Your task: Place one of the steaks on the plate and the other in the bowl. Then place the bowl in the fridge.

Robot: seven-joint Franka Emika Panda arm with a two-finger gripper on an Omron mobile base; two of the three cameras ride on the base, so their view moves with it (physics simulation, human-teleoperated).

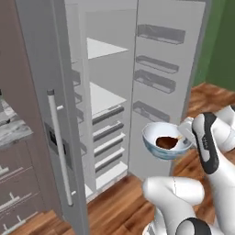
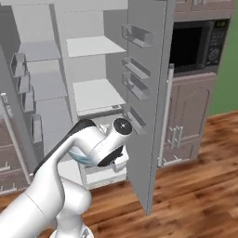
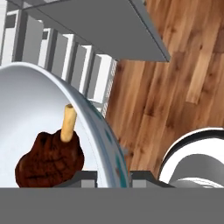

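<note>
The fridge (image 1: pixel 105 98) stands open in front of me, its white shelves (image 2: pixel 95 95) bare. My gripper (image 3: pixel 113 178) is shut on the rim of the bowl (image 3: pixel 99 124), holding it tilted in the air before the open right door (image 1: pixel 160 82). The bowl (image 1: pixel 161 146) is white inside and pale blue-grey outside. A dark reddish-brown drumstick (image 3: pixel 49 161) with a tan bone end lies in it, also seen as a brown patch (image 1: pixel 166 142). In the right base view my arm covers most of the bowl (image 2: pixel 80 159). The plate is out of view.
The left fridge door (image 1: pixel 43 92) with a long bar handle (image 1: pixel 60 148) juts toward me. Door bins (image 2: pixel 136 74) line the right door. A microwave (image 2: pixel 194 45) and brown cabinets (image 2: pixel 186 123) stand to the right. Wooden floor (image 1: pixel 120 207) lies below.
</note>
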